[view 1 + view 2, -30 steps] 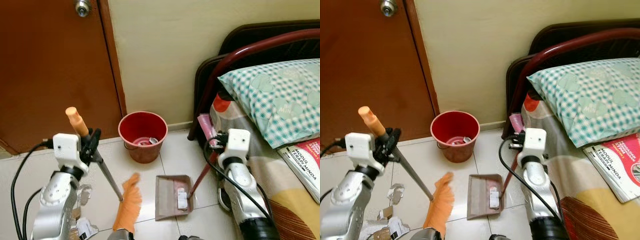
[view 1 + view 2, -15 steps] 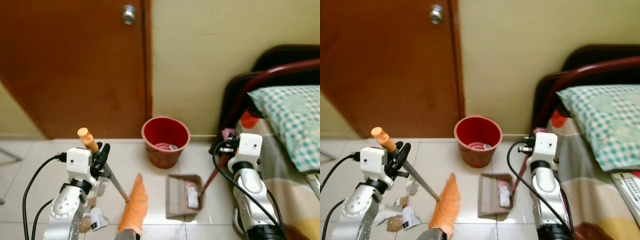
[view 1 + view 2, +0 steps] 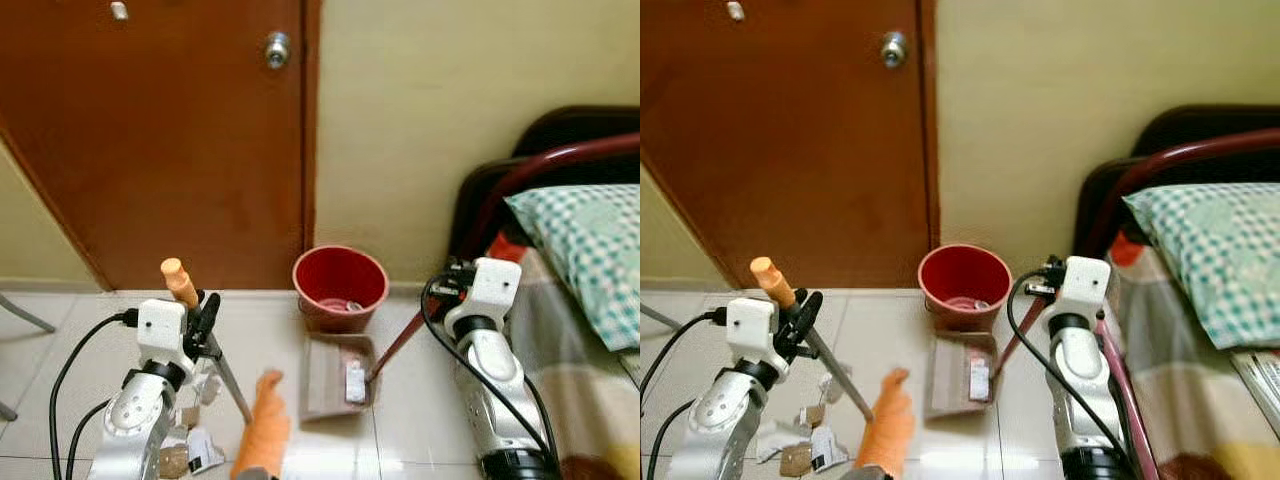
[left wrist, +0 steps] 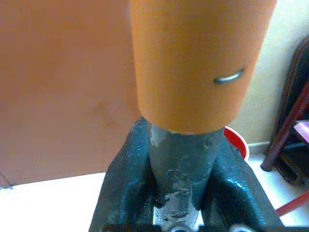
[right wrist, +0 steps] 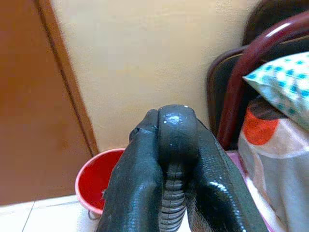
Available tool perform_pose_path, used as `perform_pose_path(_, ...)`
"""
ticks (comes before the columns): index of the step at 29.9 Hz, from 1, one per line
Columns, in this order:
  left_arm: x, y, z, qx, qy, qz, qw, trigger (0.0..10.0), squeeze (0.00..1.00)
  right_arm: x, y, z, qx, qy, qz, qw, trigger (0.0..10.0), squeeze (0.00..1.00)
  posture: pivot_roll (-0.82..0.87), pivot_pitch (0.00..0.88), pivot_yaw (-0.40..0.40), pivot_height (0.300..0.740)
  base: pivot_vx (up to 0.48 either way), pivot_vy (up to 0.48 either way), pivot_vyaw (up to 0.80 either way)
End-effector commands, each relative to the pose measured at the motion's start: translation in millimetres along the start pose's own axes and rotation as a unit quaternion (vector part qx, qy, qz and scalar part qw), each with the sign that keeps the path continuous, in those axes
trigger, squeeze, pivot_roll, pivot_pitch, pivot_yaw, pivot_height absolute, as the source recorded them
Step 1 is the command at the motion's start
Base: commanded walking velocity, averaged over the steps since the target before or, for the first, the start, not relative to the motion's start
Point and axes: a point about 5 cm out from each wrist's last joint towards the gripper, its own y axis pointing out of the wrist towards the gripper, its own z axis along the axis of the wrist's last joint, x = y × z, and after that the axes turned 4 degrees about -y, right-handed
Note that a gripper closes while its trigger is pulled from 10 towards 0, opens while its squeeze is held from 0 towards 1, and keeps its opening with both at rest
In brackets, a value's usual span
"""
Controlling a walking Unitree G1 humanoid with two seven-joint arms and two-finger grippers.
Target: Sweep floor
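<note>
Dustpan [image 3: 338,376] moved up against red bucket [image 3: 340,290] vs 1s ago. L gripper [image 4: 176,159] clamped on broom [image 3: 215,375] shaft, bristles down-right on tile. R gripper [image 5: 169,159] clamped on dustpan handle, slanting up-right.

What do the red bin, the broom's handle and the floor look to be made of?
Red bin: probably moulded plastic, going by its even matte colour and rolled rim. Broom handle: grey metal tube with chipped paint under an orange, likely plastic, cap, clamped in the left gripper. Floor: glossy pale tiles with visible grout lines.
</note>
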Motion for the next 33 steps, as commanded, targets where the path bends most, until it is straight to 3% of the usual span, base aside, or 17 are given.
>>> perform_pose_path(1,-3.4,0.0,-3,-0.011,0.019,0.004,1.0,10.0,0.0,-3.4,2.9,15,0.021,0.016,0.008,1.0,10.0,0.0,0.06,0.055,0.024,0.74,0.0,0.0,0.0)
perform_pose_path(13,-11.4,-5.6,-14,-0.044,0.032,0.047,0.997,10.0,0.0,-27.2,10.5,47,0.009,0.051,0.085,0.995,10.0,0.0,0.06,0.104,0.005,0.74,0.0,0.0,0.0)
perform_pose_path(26,-6.3,-4.6,-17,-0.048,0.026,0.055,0.997,10.0,0.0,-57.4,7.1,116,0.097,0.084,0.204,0.97,10.0,0.0,0.05,0.114,0.001,0.74,0.0,0.0,0.0)
perform_pose_path(33,-3.8,-2.7,-17,-0.047,0.021,0.053,0.997,10.0,0.0,-58.3,14.4,156,0.164,0.087,0.214,0.959,10.0,0.0,0.05,0.117,0.0,0.74,0.0,0.0,0.0)
